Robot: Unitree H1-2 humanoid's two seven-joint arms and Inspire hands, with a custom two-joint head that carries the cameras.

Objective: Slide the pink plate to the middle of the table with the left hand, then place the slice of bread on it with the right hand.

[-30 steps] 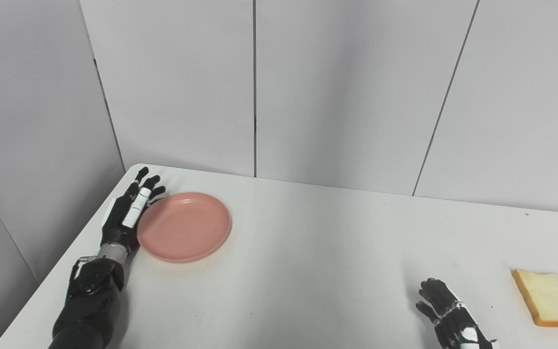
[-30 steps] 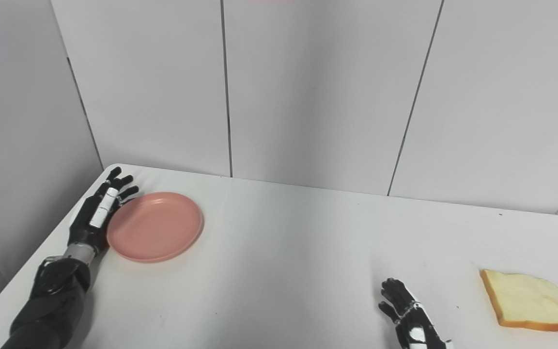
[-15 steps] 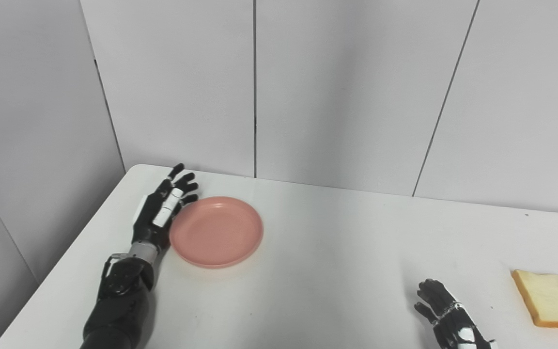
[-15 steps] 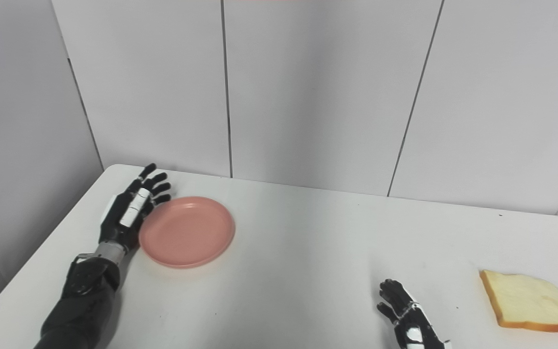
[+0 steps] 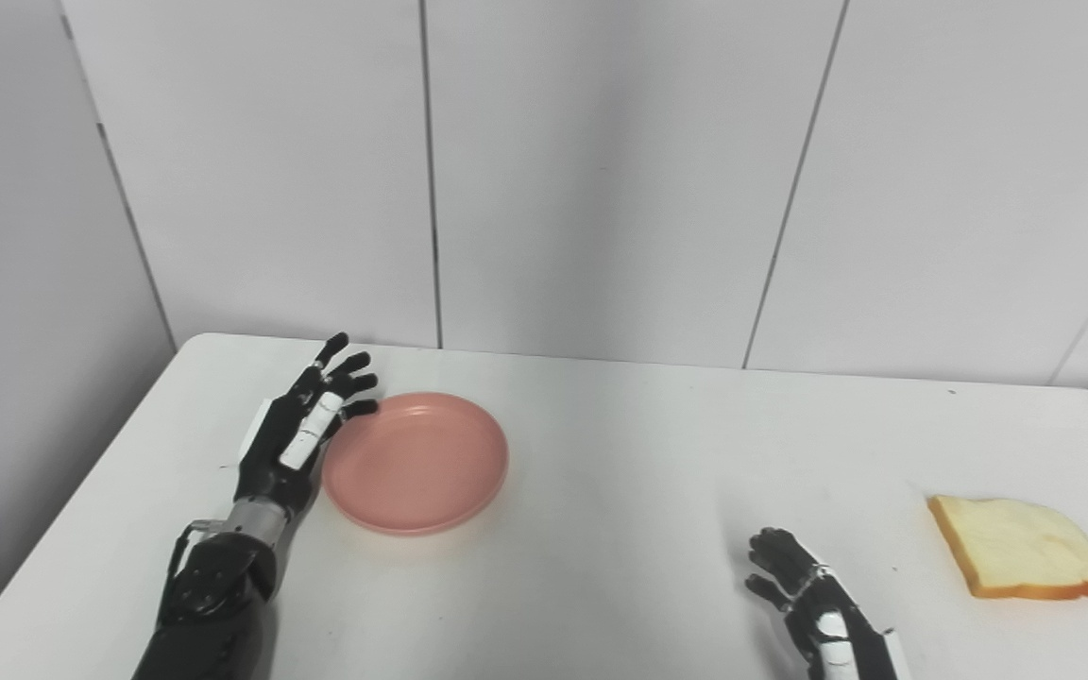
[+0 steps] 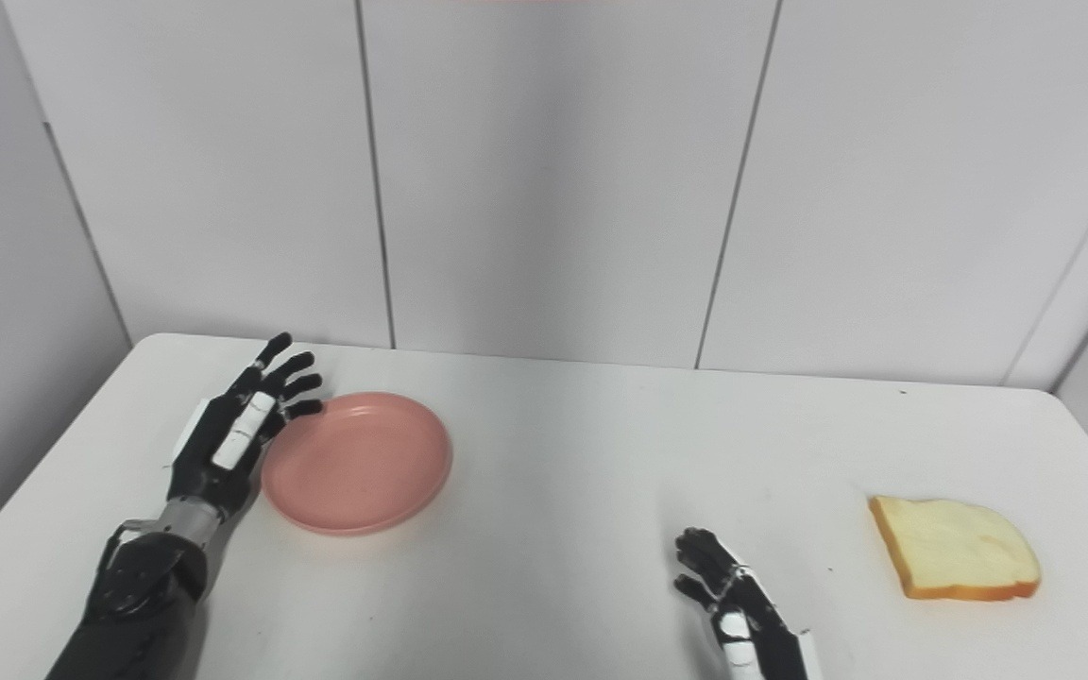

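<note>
The pink plate (image 5: pixel 415 463) lies on the white table (image 5: pixel 657 444), left of its middle. My left hand (image 5: pixel 298 436) is open, fingers straight and pointing away from me, its inner side against the plate's left rim. The slice of bread (image 5: pixel 1016 559) lies flat near the table's right front. My right hand (image 5: pixel 813 614) rests low at the front edge of the picture, open and empty, fingers loosely curled, well left of the bread. The same scene shows in the right eye view, with the plate (image 6: pixel 355 463) and the bread (image 6: pixel 955 559).
Grey wall panels (image 5: pixel 601 189) stand close behind the table's far edge. The table's left edge (image 5: pixel 81 510) runs just outside my left arm. Bare tabletop lies between the plate and the bread.
The camera has panned right, shifting the whole picture left. Over the second my left hand has pushed the plate to the right along the table. The right hand and the bread have stayed put.
</note>
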